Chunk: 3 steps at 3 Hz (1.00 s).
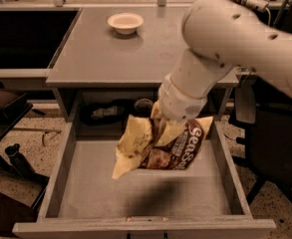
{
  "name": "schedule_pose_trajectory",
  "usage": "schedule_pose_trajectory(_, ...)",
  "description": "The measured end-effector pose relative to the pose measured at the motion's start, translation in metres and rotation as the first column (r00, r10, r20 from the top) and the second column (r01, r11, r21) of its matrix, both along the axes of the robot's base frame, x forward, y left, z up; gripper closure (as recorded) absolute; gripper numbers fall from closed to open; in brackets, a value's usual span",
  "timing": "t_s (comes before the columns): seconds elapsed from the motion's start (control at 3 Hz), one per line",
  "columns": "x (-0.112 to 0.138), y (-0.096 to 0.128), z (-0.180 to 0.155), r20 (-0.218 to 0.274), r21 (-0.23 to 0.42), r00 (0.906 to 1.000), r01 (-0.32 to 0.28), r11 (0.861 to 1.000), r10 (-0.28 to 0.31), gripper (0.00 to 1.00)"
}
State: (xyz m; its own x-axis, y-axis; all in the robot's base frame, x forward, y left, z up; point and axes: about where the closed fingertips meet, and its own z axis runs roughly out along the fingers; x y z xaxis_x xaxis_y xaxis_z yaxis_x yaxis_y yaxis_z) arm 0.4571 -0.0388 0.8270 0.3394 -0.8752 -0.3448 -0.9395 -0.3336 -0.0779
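My gripper (161, 119) sits at the end of the thick white arm (200, 73), just below the desk's front edge. It is shut on the top of a crumpled yellow and brown snack bag (158, 146). The bag hangs in the air over the middle of the open grey drawer (66, 158), tilted with its yellow corner pointing down to the left. Its shadow falls on the drawer floor beneath it. The bag covers most of the fingers.
A small white bowl (125, 22) stands at the back of the grey desk top (95, 54). Dark items (105, 112) lie in the recess behind the drawer. A black chair (270, 133) stands to the right, and dark objects (11, 158) lie on the floor to the left.
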Motion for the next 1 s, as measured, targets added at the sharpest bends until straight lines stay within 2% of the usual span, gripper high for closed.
schedule_pose_trajectory(0.33,-0.011,0.037,-0.051,-0.009,0.022,0.9999,-0.009,1.000,0.010,1.00)
schedule_pose_trajectory(0.67,-0.016,0.068,-0.097,-0.049,0.042,0.9988,-0.002,0.999,0.004,1.00)
schedule_pose_trajectory(1.0,-0.015,0.069,-0.099,-0.043,0.046,0.9991,0.001,0.999,0.001,0.84)
